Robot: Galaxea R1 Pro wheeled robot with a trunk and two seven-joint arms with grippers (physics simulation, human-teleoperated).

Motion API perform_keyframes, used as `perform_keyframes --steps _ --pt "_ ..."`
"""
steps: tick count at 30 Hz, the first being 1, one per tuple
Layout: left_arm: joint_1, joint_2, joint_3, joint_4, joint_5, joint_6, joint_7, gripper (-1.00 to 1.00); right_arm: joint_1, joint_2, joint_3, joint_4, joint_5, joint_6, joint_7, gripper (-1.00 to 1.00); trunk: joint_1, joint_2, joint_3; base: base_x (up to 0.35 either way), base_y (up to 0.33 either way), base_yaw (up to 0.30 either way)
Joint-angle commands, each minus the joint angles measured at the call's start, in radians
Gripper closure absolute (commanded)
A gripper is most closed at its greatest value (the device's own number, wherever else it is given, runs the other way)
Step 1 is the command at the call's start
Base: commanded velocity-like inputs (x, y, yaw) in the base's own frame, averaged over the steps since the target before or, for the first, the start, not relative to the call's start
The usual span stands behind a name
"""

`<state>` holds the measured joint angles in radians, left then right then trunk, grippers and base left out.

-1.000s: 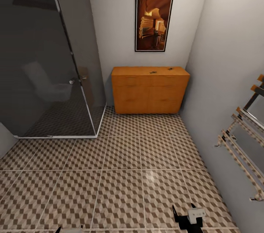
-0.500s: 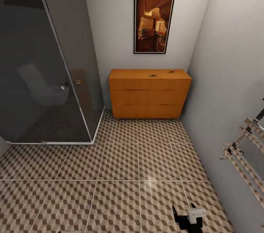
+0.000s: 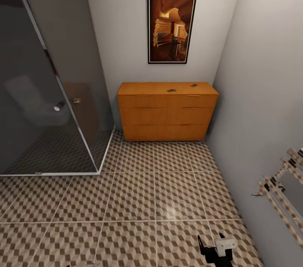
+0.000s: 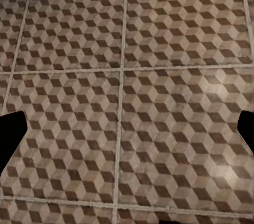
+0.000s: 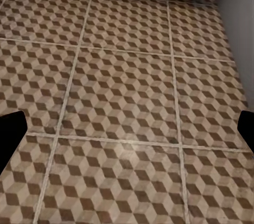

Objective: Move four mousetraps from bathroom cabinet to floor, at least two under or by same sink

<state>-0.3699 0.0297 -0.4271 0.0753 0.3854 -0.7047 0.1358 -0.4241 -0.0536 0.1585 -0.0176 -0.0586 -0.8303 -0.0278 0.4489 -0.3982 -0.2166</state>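
Early stage: two small dark items, probably mousetraps (image 3: 171, 90), lie on the cabinet (image 3: 167, 111) against the far wall. The bathroom floor (image 3: 139, 191) bears none. Left gripper (image 4: 127, 128) and right gripper (image 3: 215, 248) have fingers apart, holding nothing.

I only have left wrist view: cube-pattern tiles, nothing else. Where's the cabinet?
Observer: Head view has the cabinet straight ahead against the far wall, all drawers shut.
Operator: Any mousetraps out?
Observer: Two small dark items sit on the cabinet top, too small to identify as mousetraps.
Operator: What's to the left of the cabinet?
Observer: A dark glass shower stall; bare bathroom floor lies between us and the cabinet.
Operator: Right gripper state?
Observer: Right gripper is at the bottom edge of head view; its wrist view shows the jaws apart with nothing between them.
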Motion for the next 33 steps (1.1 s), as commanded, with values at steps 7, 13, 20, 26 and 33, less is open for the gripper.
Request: perform_keyframes --steps 7,13,20,26,33 --pt "-0.001 -0.001 -0.009 0.003 0.003 -0.005 0.005 -1.00 -0.001 0.000 0.009 0.001 -0.006 -0.003 -0.003 -1.00 0.001 -0.002 -0.002 0.312 -0.003 -0.057" --pt "-0.001 -0.001 -0.009 0.003 0.003 -0.005 0.005 -1.00 -0.001 0.000 0.009 0.001 -0.006 -0.002 -0.004 -1.00 0.001 -0.002 -0.002 0.312 0.000 -0.014" --pt "-0.001 -0.001 -0.009 0.003 0.002 -0.004 0.005 -1.00 -0.001 0.000 0.009 0.001 -0.006 -0.002 -0.004 -1.00 0.001 -0.002 -0.002 0.312 0.000 -0.001" --pt "-0.001 -0.001 -0.009 0.003 0.003 -0.004 0.005 -1.00 -0.001 0.000 0.009 0.001 -0.006 -0.002 -0.004 -1.00 0.001 -0.002 -0.002 0.312 0.000 0.000" --pt "-0.001 -0.001 -0.009 0.003 0.003 -0.004 0.005 -1.00 -0.001 0.000 0.009 0.001 -0.006 -0.003 -0.004 -1.00 0.001 -0.002 -0.002 0.312 0.000 0.000"
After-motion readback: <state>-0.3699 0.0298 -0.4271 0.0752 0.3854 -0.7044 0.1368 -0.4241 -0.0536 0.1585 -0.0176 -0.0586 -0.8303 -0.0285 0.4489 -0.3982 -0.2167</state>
